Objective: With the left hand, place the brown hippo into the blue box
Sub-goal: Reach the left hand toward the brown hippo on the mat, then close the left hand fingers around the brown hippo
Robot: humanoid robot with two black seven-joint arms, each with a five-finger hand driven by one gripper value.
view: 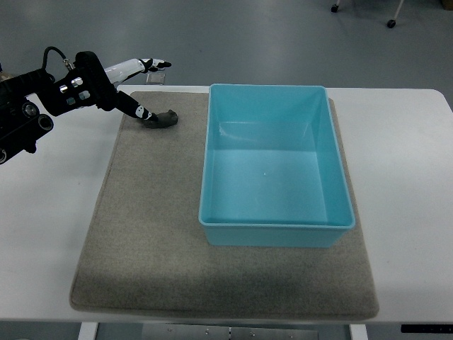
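- Brown hippo (161,120) lies on the grey mat (141,241), near the mat's far left corner, just left of the blue box (340,212) and apart from its wall.
- It looks dark, more grey-brown than brown, and too small to make out its head or legs.
- Left robot hand (134,88) comes in from the picture's left edge on a black arm and reaches over the far left corner of the mat.
- Its fingers are spread: one dark finger (138,110) points down to the hippo's left end and seems to touch it, while the white fingers (145,66) stretch out above and beyond the toy, holding nothing.
- Nothing grips the hippo; it rests on the mat.
- Blue box stands upright on the right half of the mat, its long side running away from the robot, with only its pale blue floor showing inside.
- Mat lies on the white tabletop (49,212), whose bare surface shows on both sides.
- No right arm shows in the picture.
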